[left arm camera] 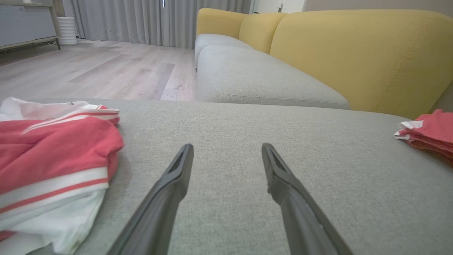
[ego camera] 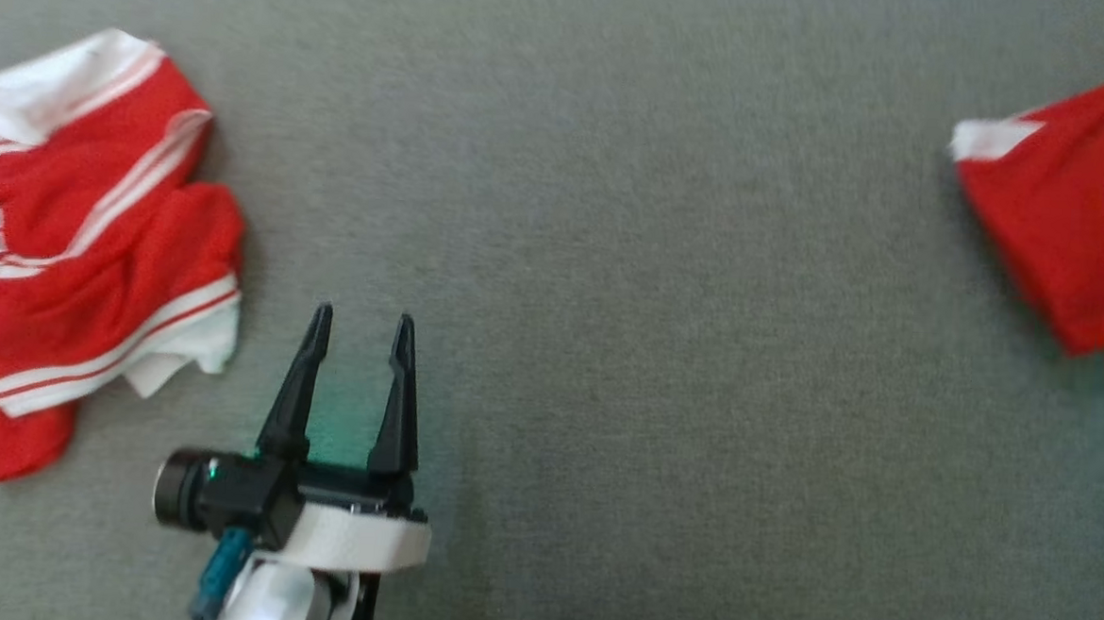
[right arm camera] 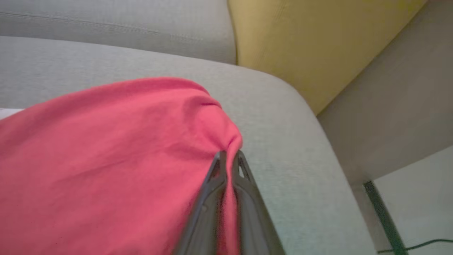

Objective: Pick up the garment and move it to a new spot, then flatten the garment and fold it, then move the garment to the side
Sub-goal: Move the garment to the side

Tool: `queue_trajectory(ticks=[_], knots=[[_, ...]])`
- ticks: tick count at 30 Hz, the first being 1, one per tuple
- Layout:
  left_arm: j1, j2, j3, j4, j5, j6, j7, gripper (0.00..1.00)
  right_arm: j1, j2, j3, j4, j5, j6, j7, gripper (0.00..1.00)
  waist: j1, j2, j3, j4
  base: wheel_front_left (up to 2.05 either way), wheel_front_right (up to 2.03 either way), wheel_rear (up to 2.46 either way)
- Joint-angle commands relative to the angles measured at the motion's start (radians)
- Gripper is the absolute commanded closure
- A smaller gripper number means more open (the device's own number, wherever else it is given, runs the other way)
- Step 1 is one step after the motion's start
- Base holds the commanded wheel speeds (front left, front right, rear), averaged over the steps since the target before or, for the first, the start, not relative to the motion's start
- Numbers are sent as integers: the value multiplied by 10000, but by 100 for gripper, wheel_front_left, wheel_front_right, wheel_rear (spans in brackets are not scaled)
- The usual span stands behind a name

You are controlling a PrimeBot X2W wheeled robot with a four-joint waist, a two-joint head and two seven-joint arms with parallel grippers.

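Note:
A folded red garment point(ego camera: 1077, 201) with a white edge lies at the far right of the grey cushion; it is the red bundle point(left arm camera: 430, 132) at the right edge of the left wrist view. My right gripper point(right arm camera: 229, 157) is shut on a pinch of this red fabric point(right arm camera: 116, 156) near the cushion's rounded corner. My left gripper point(ego camera: 362, 328) stands open over bare cushion, nothing between its fingers point(left arm camera: 177, 184). A second, crumpled red and white garment point(ego camera: 93, 239) lies just left of it, apart from the fingertips.
The grey cushion point(ego camera: 648, 287) stretches wide between the two garments. Yellow backrests point(left arm camera: 354, 53) and another grey seat point(left arm camera: 254, 78) stand beyond it. Wooden floor point(left arm camera: 99, 71) and curtains lie farther off. A dark cable point(right arm camera: 385, 219) runs on the floor past the cushion's corner.

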Motion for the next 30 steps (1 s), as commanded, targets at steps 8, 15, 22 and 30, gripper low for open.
queue_trajectory(ticks=[8,15,22,30], knots=[[-742,-16,218,-208,99,-249,-51,0,-47,-59,-2146,-1485,-2034,65,810,100,-3,0,801,-309,0,0,0],[-765,-16,146,-114,-25,-267,-51,0,508,814,-3417,-2352,-3664,65,953,0,-3,0,534,-116,0,0,0],[-449,-16,69,7,-151,-158,-51,0,1293,2181,-3614,-2968,-4572,65,634,0,-3,0,-430,197,0,0,0],[398,-17,93,167,-233,90,-51,0,2612,3520,-2353,-1950,-3216,65,-481,0,-3,0,-2173,609,0,0,0]])
